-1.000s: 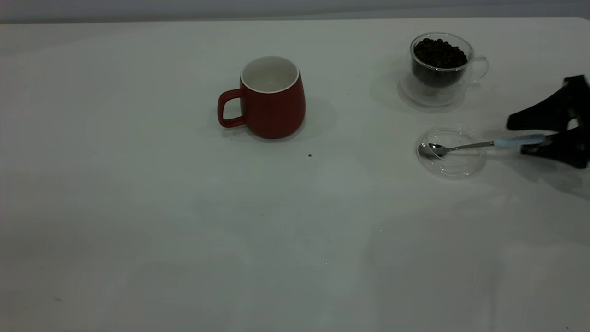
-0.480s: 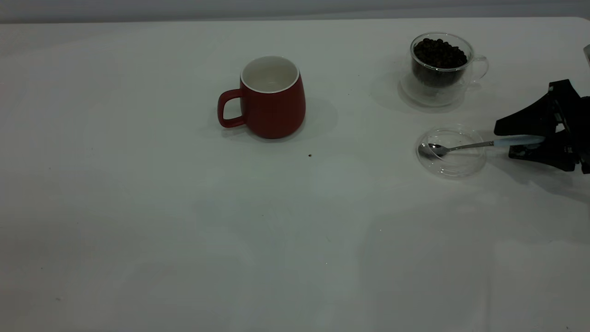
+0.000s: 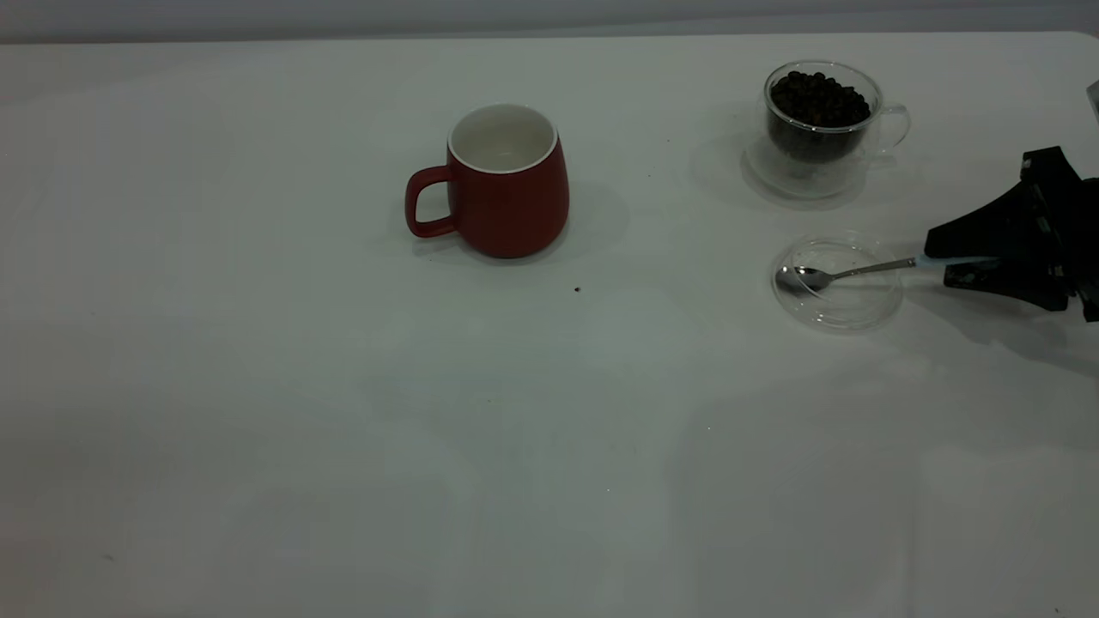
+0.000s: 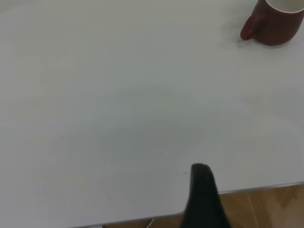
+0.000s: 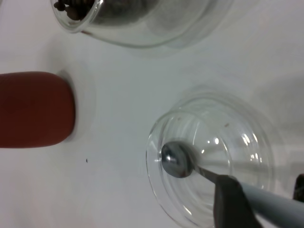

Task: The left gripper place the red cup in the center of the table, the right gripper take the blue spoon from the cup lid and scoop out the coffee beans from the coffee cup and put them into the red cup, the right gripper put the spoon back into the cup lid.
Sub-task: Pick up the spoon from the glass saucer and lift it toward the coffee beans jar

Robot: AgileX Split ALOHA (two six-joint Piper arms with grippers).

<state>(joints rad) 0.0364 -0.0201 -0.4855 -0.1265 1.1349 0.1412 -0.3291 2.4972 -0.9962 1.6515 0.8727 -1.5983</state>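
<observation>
From outside, the right gripper (image 3: 934,260) is closing its fingers on the handle of the blue spoon (image 3: 846,272). The spoon's long axis runs straight out ahead of the fingertips, its bowl resting in the cup lid (image 3: 837,285). The coffee cup (image 3: 820,120) stands off to one side; the red cup (image 3: 506,180) lies well beyond.

The left wrist view shows the left gripper (image 4: 203,199) far from the red cup (image 4: 275,21), its grip state unclear.

The right wrist view shows a finger (image 5: 232,204) on the handle, with the bowl (image 5: 176,159) in the lid (image 5: 211,161).
</observation>
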